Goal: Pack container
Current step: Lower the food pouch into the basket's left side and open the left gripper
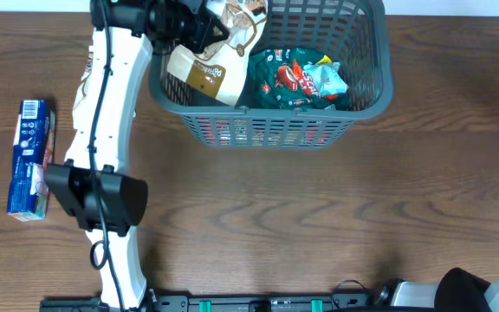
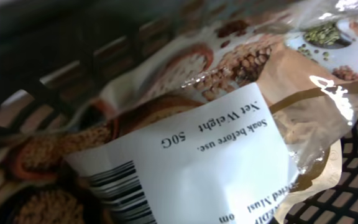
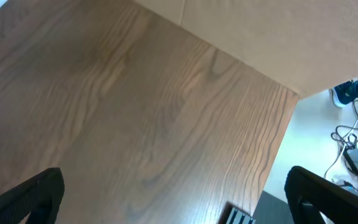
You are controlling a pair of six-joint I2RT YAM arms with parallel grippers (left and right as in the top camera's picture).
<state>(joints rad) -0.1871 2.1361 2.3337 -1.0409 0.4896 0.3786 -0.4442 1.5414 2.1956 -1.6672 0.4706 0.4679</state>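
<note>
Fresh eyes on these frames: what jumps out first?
The left gripper holds a beige grain packet over the left end of the grey container, where green and red snack packets already lie. A blue box and a brown-and-white pouch lie on the table at far left.

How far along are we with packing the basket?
Done: green and red snack packets already lie in the basket. In hand: the left pincer holds a brown-and-white pouch at the basket's left end, not yet released. Left: the blue box and another brown-and-white pouch on the table; the right pincer is open and empty.
</note>
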